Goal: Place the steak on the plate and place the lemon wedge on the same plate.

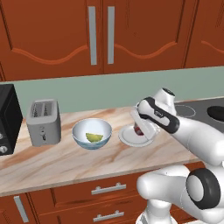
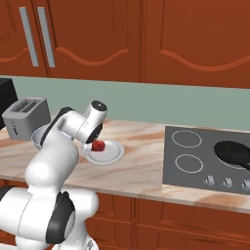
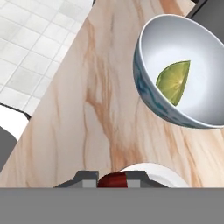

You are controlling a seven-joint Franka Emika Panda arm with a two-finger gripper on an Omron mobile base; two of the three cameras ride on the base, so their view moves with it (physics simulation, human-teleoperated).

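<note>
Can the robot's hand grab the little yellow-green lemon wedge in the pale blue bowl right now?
Probably not yet. The gripper is shut on the red steak over the white plate. The lemon wedge lies uncovered in the open-topped bowl beside the plate.

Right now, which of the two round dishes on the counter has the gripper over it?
The white plate, flat and shallow; the gripper holds the steak above it. The deeper bowl beside holds the lemon wedge.
</note>
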